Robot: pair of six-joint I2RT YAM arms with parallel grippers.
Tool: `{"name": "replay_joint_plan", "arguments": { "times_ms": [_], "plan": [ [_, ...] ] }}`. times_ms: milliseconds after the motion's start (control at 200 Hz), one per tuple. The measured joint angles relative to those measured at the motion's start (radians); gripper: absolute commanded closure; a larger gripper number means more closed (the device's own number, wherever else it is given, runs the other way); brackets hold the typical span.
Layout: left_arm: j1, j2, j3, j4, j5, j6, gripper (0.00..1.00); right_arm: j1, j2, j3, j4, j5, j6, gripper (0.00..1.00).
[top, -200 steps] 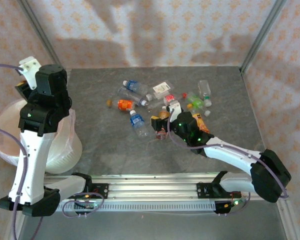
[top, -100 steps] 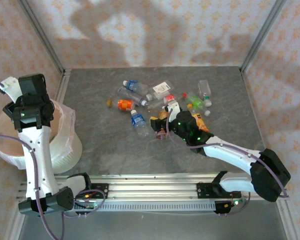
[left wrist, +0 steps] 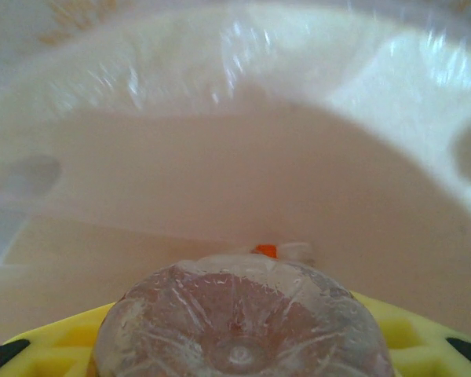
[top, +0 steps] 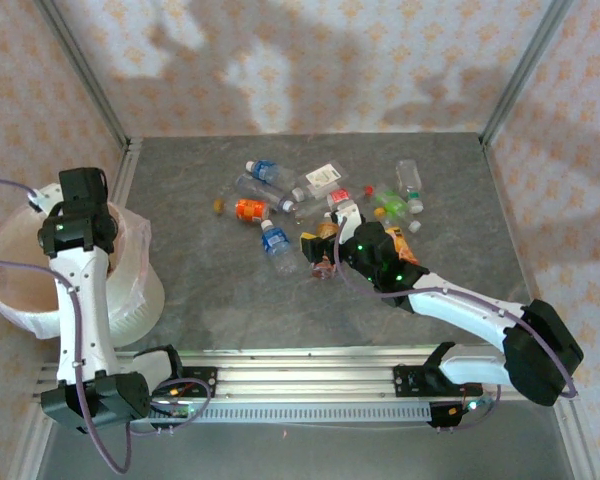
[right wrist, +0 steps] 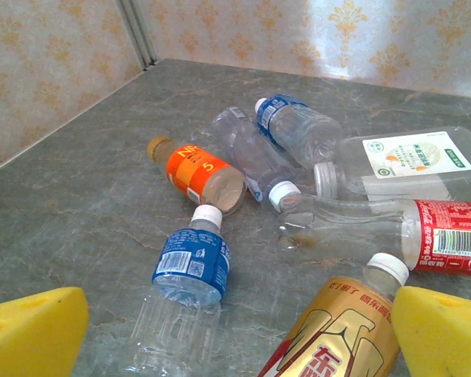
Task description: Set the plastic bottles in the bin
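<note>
The left tool is closed narrowly on a clear plastic bottle, with 2 yellow pads flanking its ribbed base. That base faces the wrist camera, so the bottle's long axis runs straight away, down into the bin. The bin's pale pinkish, bag-lined inside lies beneath the bottle. The bin stands at the near left, beside the counter.

The right tool is spread wide and grips nothing. A gold-labelled bottle lies on the counter between its pads, white cap toward the far side.

Just beyond lie a blue-labelled bottle, white cap pointing far, and an orange-labelled bottle, cap to the far left. A red-labelled bottle and a white-labelled bottle lie crosswise on their sides. More bottles lie scattered in the counter's middle and far part.

The counter is grey and marbled. Pale wallpaper with an orange floral pattern and metal corner posts close it in.
</note>
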Motion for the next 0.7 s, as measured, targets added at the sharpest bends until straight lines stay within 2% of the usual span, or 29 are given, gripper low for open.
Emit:
{"name": "replay_joint_plan", "arguments": {
  "times_ms": [175,290,330,490,701],
  "plan": [
    [0.001,0.002,-0.063,0.0,0.032,-0.051,0.53,0.0,0.0,0.0,0.0,0.0,0.0,0.01],
    [0.001,0.003,-0.084,0.001,0.043,-0.077,0.48,0.0,0.0,-0.001,0.0,0.0,0.0,0.01],
    [0.001,0.003,-0.089,0.001,0.051,-0.082,0.44,0.0,0.0,-0.001,0.0,0.0,0.0,0.01],
    [0.001,0.005,-0.087,-0.004,0.069,-0.108,0.14,0.0,0.0,-0.001,-0.001,0.0,-0.001,0.01],
    [0.001,0.032,-0.008,-0.027,0.095,-0.107,0.0,0.0,-0.001,-0.018,-0.003,0.0,-0.005,0.01]
  ]
}}
